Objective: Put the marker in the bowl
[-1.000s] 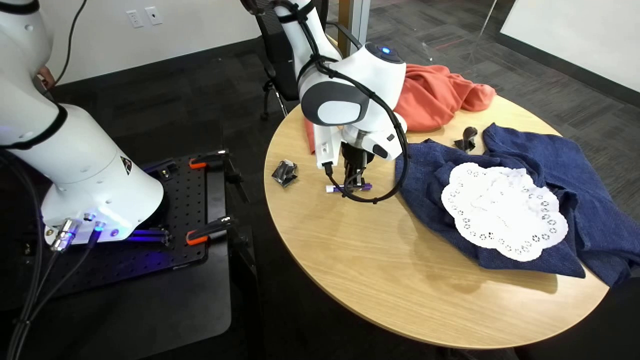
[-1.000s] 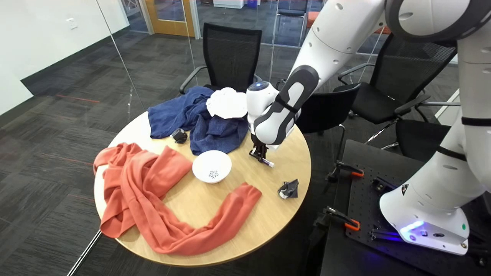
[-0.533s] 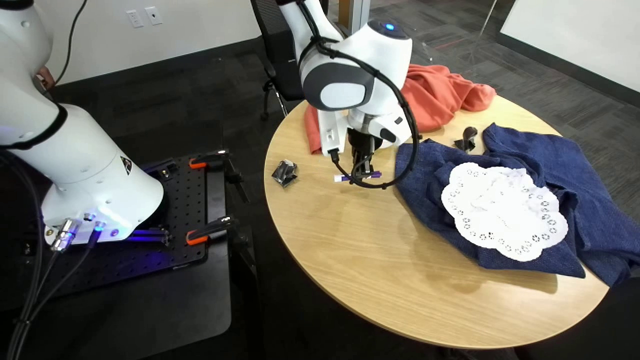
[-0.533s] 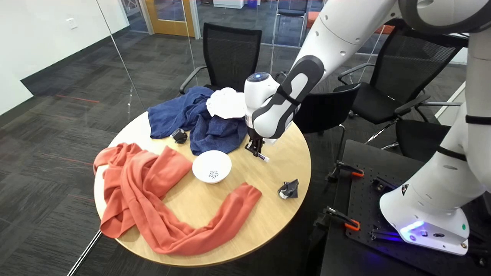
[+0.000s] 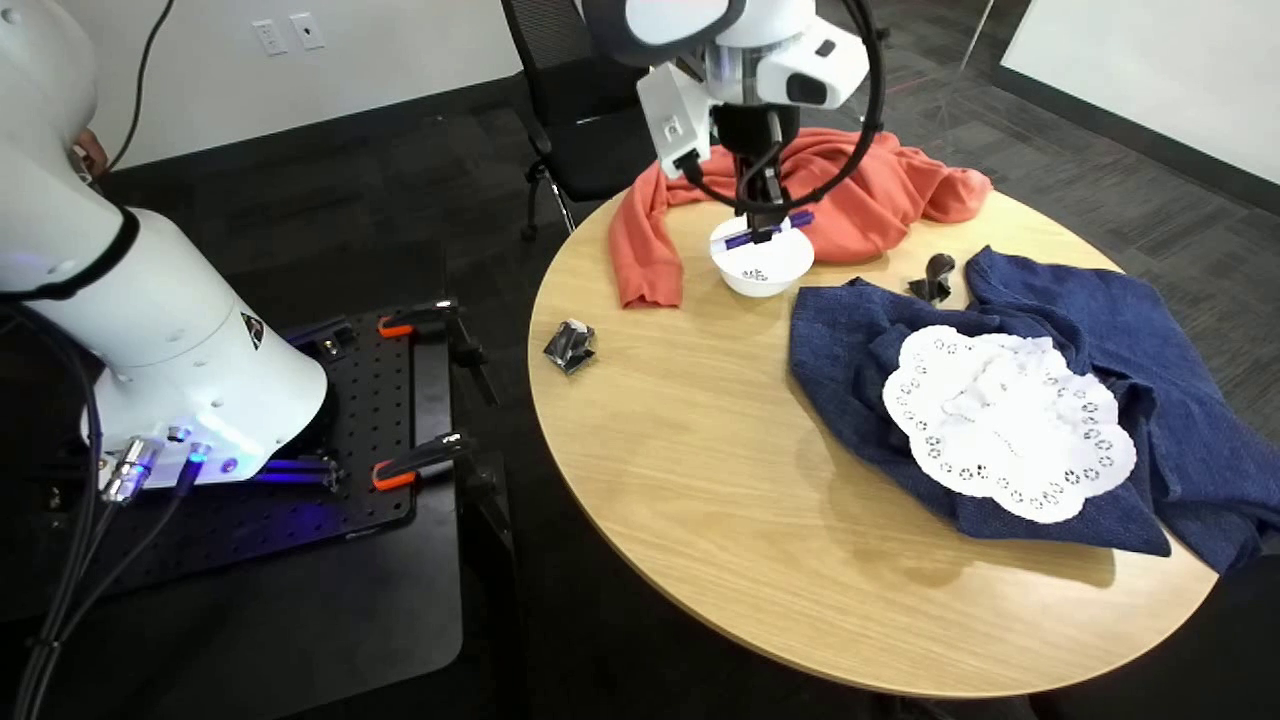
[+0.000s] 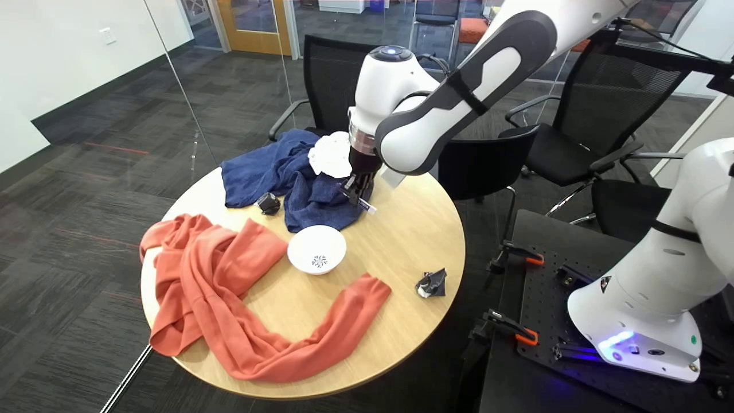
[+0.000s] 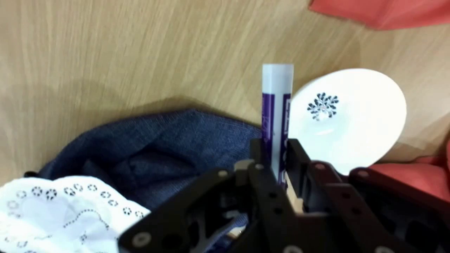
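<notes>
Wrist view: the fingers [image 7: 297,161] pinch the purple-and-white marker [image 7: 277,116], held above the counter [image 7: 140,52], beside the white bowl [image 7: 358,119]. Navy denim cloth [image 7: 168,144] lies near the bowl, bearing a lace doily [image 7: 70,218]. In an exterior view, orange-red cloth [image 6: 221,304] lies just beside the bowl; a crumpled black object [image 6: 432,283] sits apart from it.
</notes>
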Action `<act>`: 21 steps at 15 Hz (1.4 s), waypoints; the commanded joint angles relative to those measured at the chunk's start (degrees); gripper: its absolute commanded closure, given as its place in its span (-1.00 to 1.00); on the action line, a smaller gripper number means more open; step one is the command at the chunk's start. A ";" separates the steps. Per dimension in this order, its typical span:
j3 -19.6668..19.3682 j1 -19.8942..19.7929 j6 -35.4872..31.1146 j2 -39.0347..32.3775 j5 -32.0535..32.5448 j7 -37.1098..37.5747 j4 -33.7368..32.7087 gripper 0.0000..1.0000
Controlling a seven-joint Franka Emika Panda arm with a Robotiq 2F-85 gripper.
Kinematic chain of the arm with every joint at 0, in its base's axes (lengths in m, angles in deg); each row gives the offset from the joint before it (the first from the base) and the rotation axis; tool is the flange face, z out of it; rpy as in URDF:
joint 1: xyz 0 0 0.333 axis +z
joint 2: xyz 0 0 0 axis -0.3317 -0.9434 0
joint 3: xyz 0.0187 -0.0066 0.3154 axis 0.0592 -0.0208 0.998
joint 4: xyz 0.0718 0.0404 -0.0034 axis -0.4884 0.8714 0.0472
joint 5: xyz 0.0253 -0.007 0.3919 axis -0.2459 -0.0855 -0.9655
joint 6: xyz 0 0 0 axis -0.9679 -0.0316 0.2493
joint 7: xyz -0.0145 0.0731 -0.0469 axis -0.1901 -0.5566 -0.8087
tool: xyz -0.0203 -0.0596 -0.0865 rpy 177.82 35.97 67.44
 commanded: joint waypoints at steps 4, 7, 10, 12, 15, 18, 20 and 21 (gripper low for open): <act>-0.43 4.10 0.05 -1.60 4.13 10.69 -5.84 0.90; -2.28 6.19 -0.59 -5.18 6.84 19.56 -9.74 0.90; -4.74 8.57 -0.10 -9.22 8.10 27.41 -13.81 0.90; -5.99 9.90 0.45 -11.81 7.51 30.79 -16.14 0.90; -7.45 11.45 1.22 -15.72 7.05 34.94 -18.93 0.90; -8.19 12.54 1.52 -18.71 6.84 37.18 -20.48 0.90; -8.24 13.03 1.55 -20.12 6.66 38.08 -20.87 0.90; -8.16 13.21 1.58 -20.65 6.54 37.92 -20.98 0.90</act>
